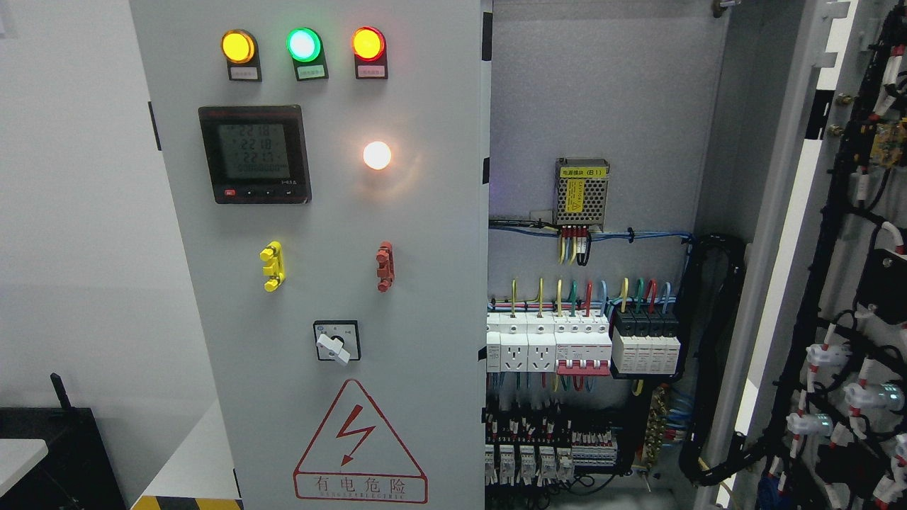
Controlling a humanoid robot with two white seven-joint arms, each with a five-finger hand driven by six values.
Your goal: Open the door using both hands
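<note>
No robot hand or arm shows in the head view, so hand state can't be told. The electrical cabinet's right door [793, 234] stands swung wide at the picture's right, inner face w/ black cable looms and white connectors turned toward the camera; judged from that, the opening on this side looks done. The left door [425, 283] is shut, facing front, carrying three indicator lamps [303, 44] (amber, green, amber-red), a digital meter [254, 154], a lit white lamp [377, 155], yellow [272, 266] and red [385, 265] fittings, a rotary switch [336, 341] and a red hazard triangle [360, 445]. Inside: power supply module [582, 194] on the back panel, breakers and sockets [549, 347] below, coloured wires running in. Nothing blocks the opening. Lower left, a dark box [64, 453] and a white desk edge [21, 460], well apart from the cabinet.
</note>
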